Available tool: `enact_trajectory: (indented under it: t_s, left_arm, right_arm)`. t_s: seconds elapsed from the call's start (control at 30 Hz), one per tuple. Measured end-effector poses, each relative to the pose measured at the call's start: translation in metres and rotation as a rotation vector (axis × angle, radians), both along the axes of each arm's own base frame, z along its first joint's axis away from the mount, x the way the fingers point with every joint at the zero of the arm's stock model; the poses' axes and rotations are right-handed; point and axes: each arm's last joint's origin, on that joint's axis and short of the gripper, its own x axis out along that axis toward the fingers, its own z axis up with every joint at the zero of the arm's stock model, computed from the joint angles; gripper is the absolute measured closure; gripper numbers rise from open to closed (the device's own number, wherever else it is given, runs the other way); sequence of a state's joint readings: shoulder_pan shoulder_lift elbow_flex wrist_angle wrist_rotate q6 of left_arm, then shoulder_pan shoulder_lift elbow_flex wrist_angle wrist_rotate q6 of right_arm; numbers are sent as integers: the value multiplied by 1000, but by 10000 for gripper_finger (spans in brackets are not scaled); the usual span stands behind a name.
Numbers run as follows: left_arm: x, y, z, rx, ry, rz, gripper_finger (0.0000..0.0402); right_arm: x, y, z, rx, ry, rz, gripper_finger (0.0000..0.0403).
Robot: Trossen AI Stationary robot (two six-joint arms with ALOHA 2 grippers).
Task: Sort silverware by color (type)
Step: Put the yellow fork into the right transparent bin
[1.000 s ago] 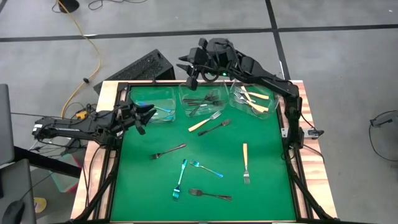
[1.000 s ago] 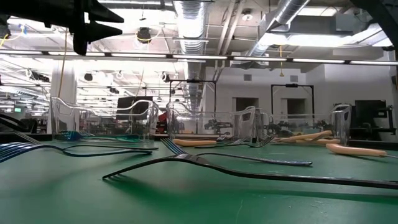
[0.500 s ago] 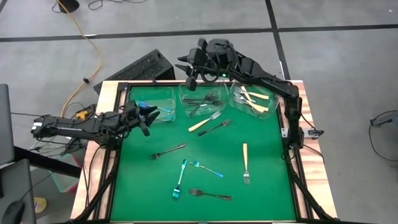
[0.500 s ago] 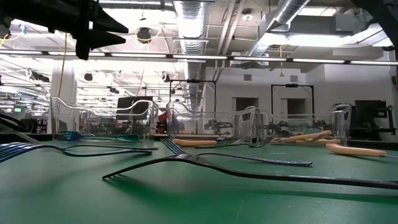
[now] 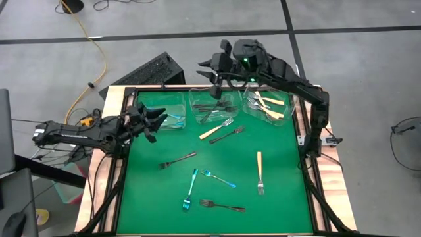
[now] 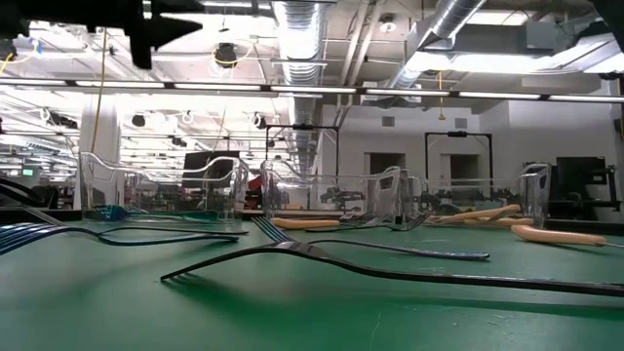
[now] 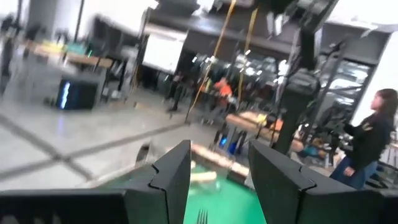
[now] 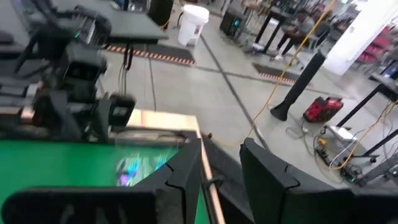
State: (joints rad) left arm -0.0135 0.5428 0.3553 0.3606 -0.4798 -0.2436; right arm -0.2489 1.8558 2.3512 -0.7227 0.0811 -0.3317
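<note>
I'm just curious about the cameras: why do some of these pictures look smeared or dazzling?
Left wrist view: the room is streaked with motion blur, though the fingers stay crisp. Low view: bright ceiling lights glare, and the nearest dark fork looms stretched. High view: evenly lit, sharp, faint shadows under forks.

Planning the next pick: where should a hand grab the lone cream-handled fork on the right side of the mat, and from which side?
Grip the cream-handled fork mid-handle, on the tan part, coming straight down from above. It lies flat on the green mat, handle toward the tubs, tines toward the near edge, with nothing touching it. Fingers should probably close across the handle's narrow width, since it is too low for a side approach.
</note>
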Motion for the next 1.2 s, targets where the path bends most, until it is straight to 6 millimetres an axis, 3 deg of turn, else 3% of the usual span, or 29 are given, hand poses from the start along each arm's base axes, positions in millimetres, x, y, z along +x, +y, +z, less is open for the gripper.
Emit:
enact_trajectory:
  t_s: [0.23,0.67,0.77,0.93,1.1,1.2]
  left_arm:
    - [14,-1,0,80,4,3,256]
    - [44,-4,-8,146,-18,-113,256]
    - [45,0,-10,103,-19,-108,256]
    - [45,13,-12,16,-39,-319,256]
    - [43,33,-23,-175,9,-231,256]
    - [43,36,-27,-135,63,-189,256]
  right_arm:
    - [-30,-1,4,96,85,-44,270]
    - [-34,8,-1,186,126,-118,270]
    - [-32,12,-1,185,122,-130,270]
    - [-31,15,3,159,85,-173,270]
    - [-31,14,4,150,69,-198,270]
    - [-30,16,4,170,62,-198,270]
